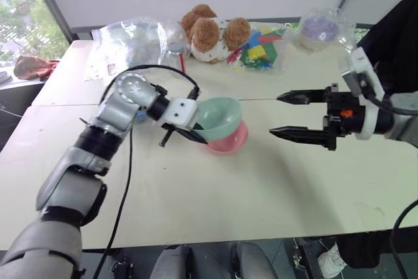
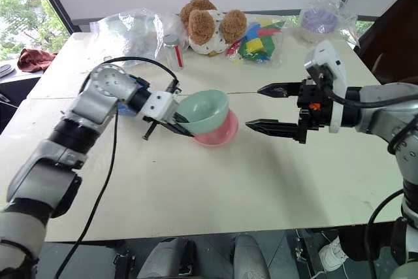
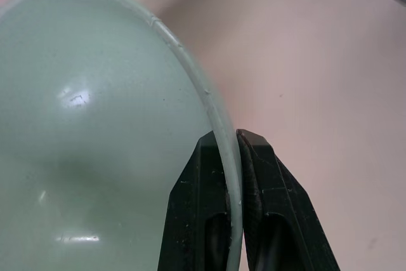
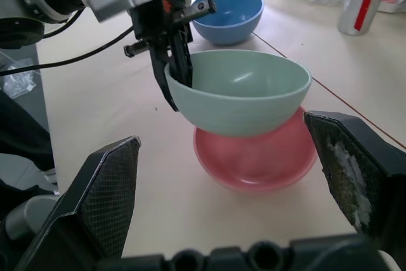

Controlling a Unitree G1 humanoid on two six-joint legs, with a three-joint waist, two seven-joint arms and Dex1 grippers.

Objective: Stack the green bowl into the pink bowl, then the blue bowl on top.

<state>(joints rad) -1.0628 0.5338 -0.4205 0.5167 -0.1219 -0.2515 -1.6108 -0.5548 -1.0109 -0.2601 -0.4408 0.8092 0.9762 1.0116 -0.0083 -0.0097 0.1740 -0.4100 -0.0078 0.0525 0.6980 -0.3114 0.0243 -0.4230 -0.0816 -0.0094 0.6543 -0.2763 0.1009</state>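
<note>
The left hand [image 2: 177,122] is clamped on the near-left rim of the green bowl [image 2: 204,110], one finger inside the wall and one outside, as the left wrist view shows. Pinching the thin rim is probably the only way two slim fingers can carry a smooth round bowl. The bowl hangs tilted, just above the pink bowl [image 2: 219,134], which rests on the pale bench [image 2: 215,187] near its middle. In the right wrist view a gap seems to remain between the two bowls, so the green one looks not yet seated; it needs levelling and lowering before release, or it may settle crooked.

The right hand [image 2: 273,106] hovers just right of the bowls with its fingers spread wide and nothing between them, likely waiting to steady the stack.

The blue bowl [image 4: 228,14] sits on the bench farther left, beyond the left arm, untouched. Along the far edge lie a plush bear [image 2: 208,25], a small bottle [image 2: 172,50] and bagged items.
</note>
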